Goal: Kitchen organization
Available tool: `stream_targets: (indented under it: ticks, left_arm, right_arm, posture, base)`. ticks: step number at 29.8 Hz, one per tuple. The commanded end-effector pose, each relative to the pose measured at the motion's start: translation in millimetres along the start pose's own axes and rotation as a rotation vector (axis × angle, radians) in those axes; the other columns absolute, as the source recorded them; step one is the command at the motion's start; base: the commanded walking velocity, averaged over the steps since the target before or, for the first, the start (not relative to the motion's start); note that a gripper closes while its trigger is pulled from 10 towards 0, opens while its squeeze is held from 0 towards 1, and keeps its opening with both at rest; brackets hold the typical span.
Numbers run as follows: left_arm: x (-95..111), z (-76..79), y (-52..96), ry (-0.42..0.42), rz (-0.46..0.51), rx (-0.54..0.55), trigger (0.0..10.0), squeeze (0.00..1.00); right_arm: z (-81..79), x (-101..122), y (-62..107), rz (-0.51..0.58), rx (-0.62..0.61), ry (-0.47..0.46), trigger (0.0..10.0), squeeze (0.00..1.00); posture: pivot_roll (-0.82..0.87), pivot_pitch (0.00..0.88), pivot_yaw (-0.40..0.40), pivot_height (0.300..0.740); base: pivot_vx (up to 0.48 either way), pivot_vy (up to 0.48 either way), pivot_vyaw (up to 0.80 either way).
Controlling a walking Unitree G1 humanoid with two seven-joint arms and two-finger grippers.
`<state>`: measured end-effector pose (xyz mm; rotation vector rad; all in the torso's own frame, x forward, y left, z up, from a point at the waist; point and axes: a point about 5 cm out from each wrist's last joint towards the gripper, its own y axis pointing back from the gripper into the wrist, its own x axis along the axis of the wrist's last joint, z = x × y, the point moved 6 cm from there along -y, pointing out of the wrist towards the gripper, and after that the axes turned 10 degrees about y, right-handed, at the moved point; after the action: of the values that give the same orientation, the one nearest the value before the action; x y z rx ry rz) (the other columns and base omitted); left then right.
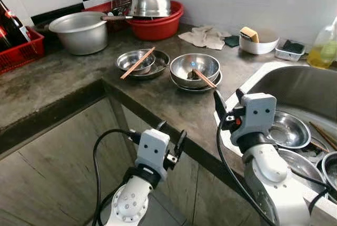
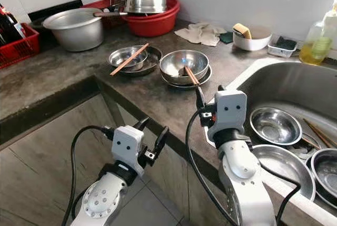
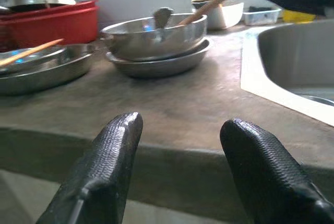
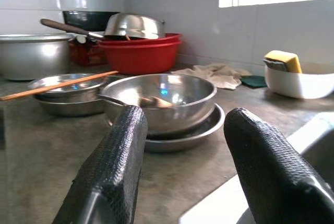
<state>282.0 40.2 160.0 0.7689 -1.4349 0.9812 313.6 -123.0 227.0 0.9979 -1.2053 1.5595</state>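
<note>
Steel bowl: the near steel bowl (image 1: 194, 67) sits nested on a shallow dish (image 1: 196, 84) in the middle of the grey counter (image 1: 63, 78), with chopsticks (image 1: 203, 78) and a spoon resting inside it.
Second stack: a smaller bowl (image 1: 135, 60) on its own dish, one chopstick (image 1: 138, 62) laid across it, just left of the first stack.
Right gripper: the right gripper (image 1: 228, 99) hovers over the counter edge, near side of the steel bowl, fingers spread wide and holding nothing; the right wrist view looks straight at the bowl between the two pads.
Left gripper: the left gripper (image 1: 169, 134) is lower, in front of the cabinet below the counter lip, also spread and empty.
Sink: the sink (image 1: 295, 86) on the right already holds several steel dishes (image 1: 286, 129).
Step in hand: likely reaching for the near bowl to carry it to the sink.
How to do it well: take the rim on the near side, one finger inside and one outside, clear of the chopsticks; lift level so the loose utensils do not slide out, and check that the dish beneath does not come up with it.
Risk: thin polished steel may slip in a shallow pinch.
</note>
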Motion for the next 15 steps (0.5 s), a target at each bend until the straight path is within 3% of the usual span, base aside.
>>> stream_targets:
  ticks: [1, 2, 9, 13, 14, 15]
  left_arm:
    - [1, -1.5, 1.5, -0.004, -0.001, 0.002, 10.0, 0.00]
    - [1, -1.3, 1.7, -0.004, -0.001, 0.002, 10.0, 0.00]
    - [2, 5.0, 2.0, 0.031, 0.009, -0.029, 10.0, 0.00]
    - [2, 21.7, 4.4, 0.091, 0.008, -0.107, 10.0, 0.00]
    - [3, 24.5, 4.9, 0.093, 0.012, -0.121, 10.0, 0.00]
    - [4, 29.3, 5.9, 0.104, 0.017, -0.140, 10.0, 0.00]
  right_arm:
    - [0.7, 12, 0.7, 0.047, -0.016, 0.005, 10.0, 0.35]
    - [1.1, 13, 0.8, 0.051, -0.017, -0.002, 10.0, 1.00]
    - [0.4, 13, 2.4, 0.062, -0.012, 0.020, 10.0, 1.00]
    - [0.2, 10, -1.6, 0.052, -0.023, 0.013, 10.0, 1.00]
    - [0.4, 10, -3.1, 0.050, -0.024, 0.013, 10.0, 0.86]
    - [1.6, 8, -7.8, 0.047, -0.028, 0.029, 10.0, 0.00]
  posture:
    - [0.09, 0.073, 0.013, 0.740]
    - [0.09, 0.073, 0.013, 0.740]
    - [0.08, 0.077, 0.013, 0.740]
    - [0.08, 0.079, 0.015, 0.740]
    - [0.08, 0.079, 0.015, 0.740]
    - [0.08, 0.080, 0.017, 0.740]
  base:
    - [0.000, 0.000, 0.00]
    - [0.000, 0.000, 0.00]
    - [0.000, 0.000, 0.00]
    - [0.000, 0.000, 0.00]
    - [0.000, 0.000, 0.00]
    - [0.000, 0.000, 0.00]
